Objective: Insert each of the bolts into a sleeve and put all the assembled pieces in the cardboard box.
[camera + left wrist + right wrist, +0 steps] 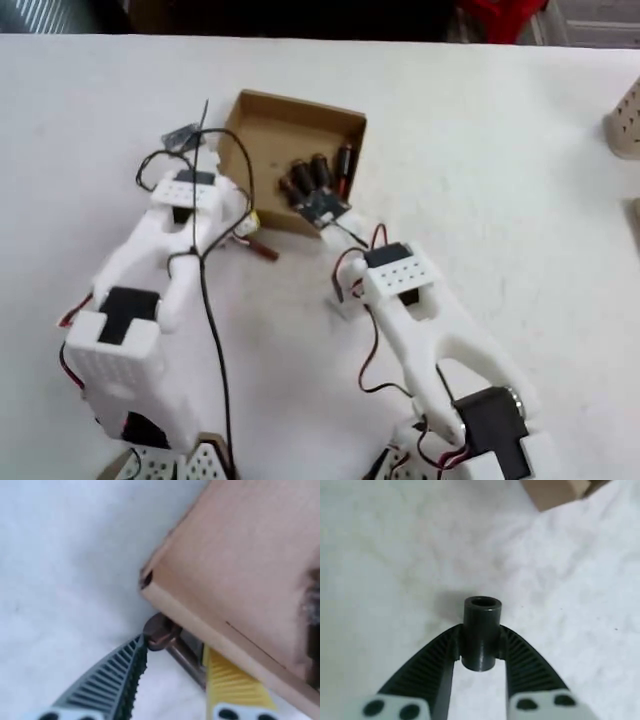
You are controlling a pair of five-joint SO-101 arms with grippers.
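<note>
White table (500, 150) surface carries both arms, with the cardboard box (262, 128) standing open near its middle, between and ahead of the two grippers.

1. Left gripper (175, 652): I read it as pinching a brown bolt (161, 631). The grey finger (117, 680) presses against the bolt near its head and the yellow finger (227, 680) sits on the other side of the shank. The bolt lies close to flat, just above the table. Its head is right up against the lower edge of the box's outer wall, near a corner; I cannot tell from the left wrist view whether they actually touch. In the high view, the bolt sticks out sideways from this gripper, just outside the near wall of the box.

2. Right gripper (480, 645): it is closed around a black sleeve (481, 622). The sleeve stands upright with its open bore facing up, held by its lower half between both dark fingers. It is over bare table, with a corner of the box well beyond it.

3. Box contents: several dark assembled pieces (318, 175) lie together against the right-hand side of the box floor.

4. A beige perforated block (625, 120) stands at the table's right edge, well apart from the arms.
</note>
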